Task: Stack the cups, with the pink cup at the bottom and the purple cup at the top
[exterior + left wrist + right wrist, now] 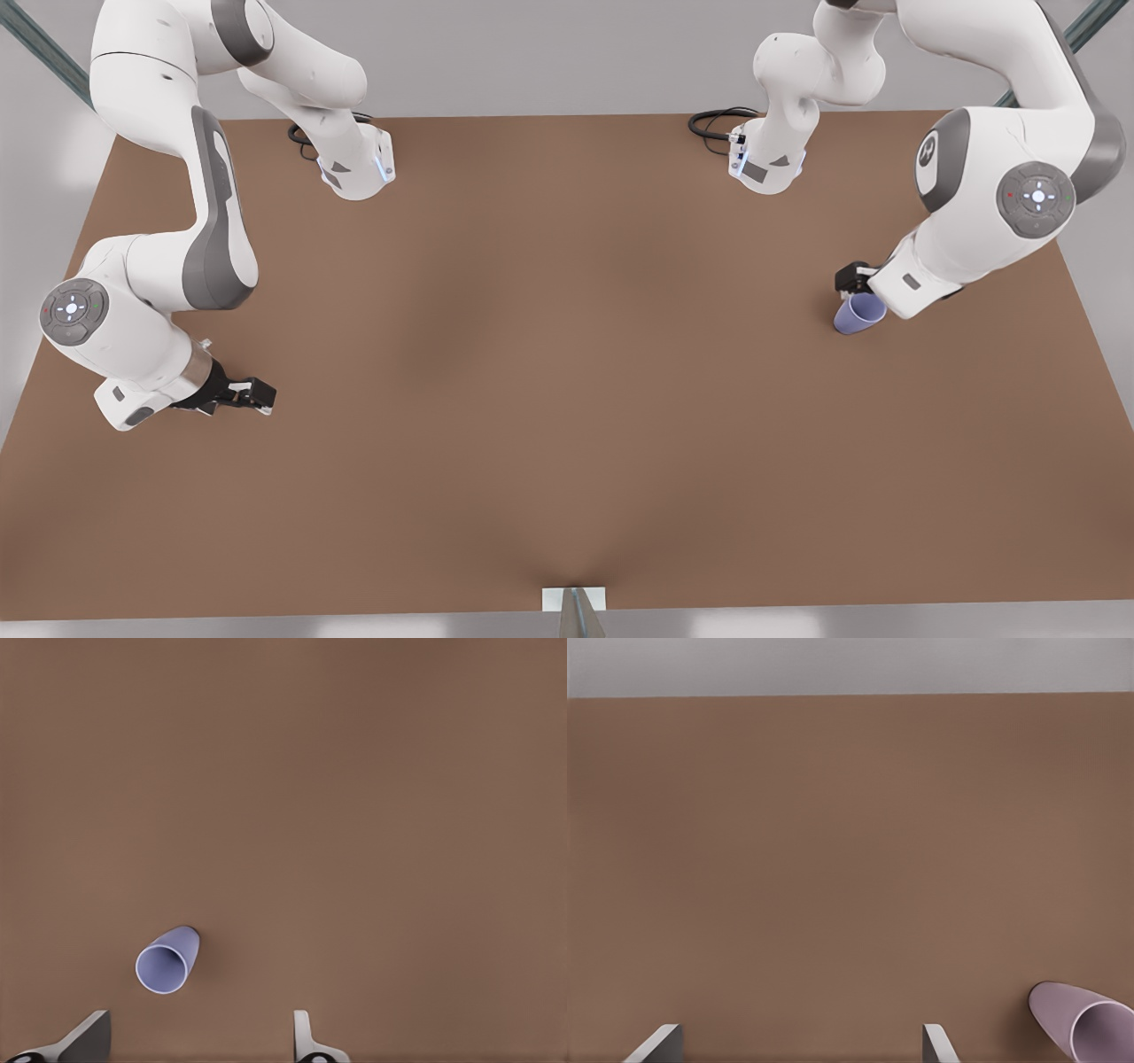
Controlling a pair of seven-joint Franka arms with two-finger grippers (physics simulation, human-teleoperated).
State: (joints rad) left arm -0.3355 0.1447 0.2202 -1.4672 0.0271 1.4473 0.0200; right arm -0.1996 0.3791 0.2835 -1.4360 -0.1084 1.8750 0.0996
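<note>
Two hands stand spread over the brown surface (pixel 549 372), neither gripping: the left hand (pixel 852 282) beside the purple cup (pixel 858 314) at the front view's right, the right hand (pixel 252 395) near the pink cup (pixel 1090 1023), so grasping comes next.

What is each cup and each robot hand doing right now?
purple cup: empty, on the table, not held; upright or tipped, cannot tell.
pink cup: empty, on the table, not held; upright or tipped, cannot tell.
left gripper: open, empty, close to the purple cup.
right gripper: open, empty, near the pink cup.
</note>
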